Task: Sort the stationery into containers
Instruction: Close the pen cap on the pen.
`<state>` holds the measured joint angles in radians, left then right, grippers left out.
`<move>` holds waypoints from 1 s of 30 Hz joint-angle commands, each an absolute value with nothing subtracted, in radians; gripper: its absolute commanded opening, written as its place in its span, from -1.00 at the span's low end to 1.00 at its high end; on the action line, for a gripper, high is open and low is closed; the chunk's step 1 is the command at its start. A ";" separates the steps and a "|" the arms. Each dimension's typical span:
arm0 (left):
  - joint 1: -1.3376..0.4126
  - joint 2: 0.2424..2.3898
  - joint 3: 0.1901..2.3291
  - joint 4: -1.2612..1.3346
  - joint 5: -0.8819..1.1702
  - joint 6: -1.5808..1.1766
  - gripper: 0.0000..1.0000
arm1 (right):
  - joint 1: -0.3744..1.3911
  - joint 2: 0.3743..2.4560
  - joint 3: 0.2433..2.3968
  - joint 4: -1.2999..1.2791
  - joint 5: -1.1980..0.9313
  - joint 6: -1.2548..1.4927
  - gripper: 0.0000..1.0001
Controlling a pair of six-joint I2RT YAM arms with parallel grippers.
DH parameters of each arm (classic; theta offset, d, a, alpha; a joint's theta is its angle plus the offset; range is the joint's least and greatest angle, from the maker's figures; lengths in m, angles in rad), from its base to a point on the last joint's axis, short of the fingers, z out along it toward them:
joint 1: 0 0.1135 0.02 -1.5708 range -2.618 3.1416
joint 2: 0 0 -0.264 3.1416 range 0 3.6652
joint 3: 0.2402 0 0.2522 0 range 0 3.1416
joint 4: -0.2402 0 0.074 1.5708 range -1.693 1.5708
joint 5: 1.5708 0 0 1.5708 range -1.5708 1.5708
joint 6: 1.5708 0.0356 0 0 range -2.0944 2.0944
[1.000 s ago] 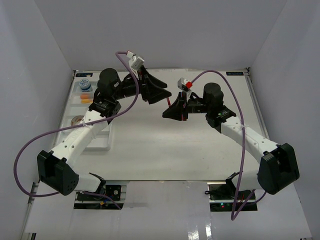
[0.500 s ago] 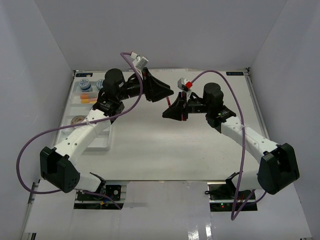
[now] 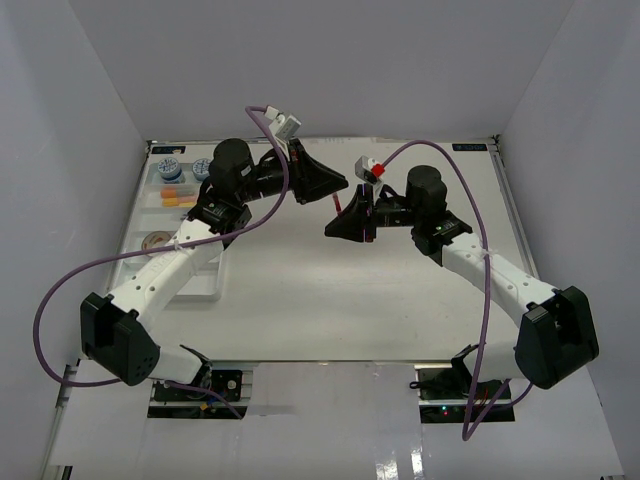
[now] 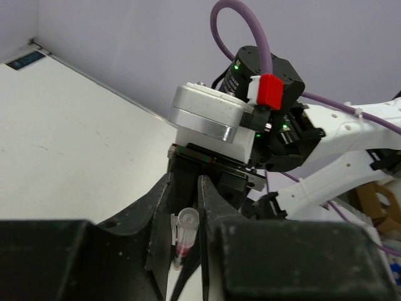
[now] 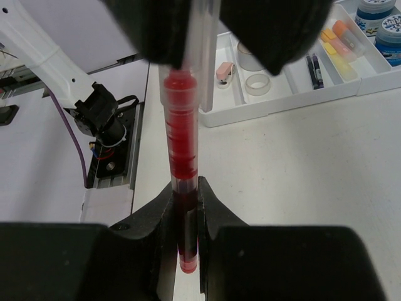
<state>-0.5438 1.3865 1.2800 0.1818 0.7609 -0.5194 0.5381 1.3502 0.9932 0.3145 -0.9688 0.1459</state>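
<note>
Top view: the right gripper (image 3: 345,222) is clamping the red pen (image 3: 340,204) in mid-air. The left gripper (image 3: 335,188) is facing it tip to tip, and the tray (image 3: 200,290) is lying well behind the left gripper.

Left wrist: the left fingers (image 4: 160,207) are flanking the pen's clear cap. They are pinching it.

Right wrist: the right fingers (image 5: 164,207) are squeezing the pen's red end. This looks like a handover, so the left should be holding the pen firmly before the right is letting go. Beyond the right gripper, the tray is holding tubs (image 5: 376,9), erasers (image 5: 338,41), dark pens (image 5: 315,69) and a clear roll (image 5: 257,83).
</note>
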 commanded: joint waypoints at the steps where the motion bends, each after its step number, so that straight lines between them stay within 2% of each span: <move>1: -0.558 1.385 1.307 0.152 0.764 -0.499 -0.50 | 0.534 1.353 1.046 0.341 -0.982 0.143 -0.85; 11: -0.561 1.362 1.270 0.112 0.784 -0.505 -0.71 | 0.531 1.348 1.069 0.359 -0.969 0.153 -0.85; 30: -0.611 1.350 1.229 0.005 0.759 -0.417 -0.70 | 0.523 1.358 1.121 0.379 -0.963 0.169 -0.85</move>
<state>-0.5720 1.3632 1.2724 0.1246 0.6899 -0.4301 0.5365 1.3701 1.0210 0.2794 -0.9981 0.1539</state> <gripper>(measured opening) 0.277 0.176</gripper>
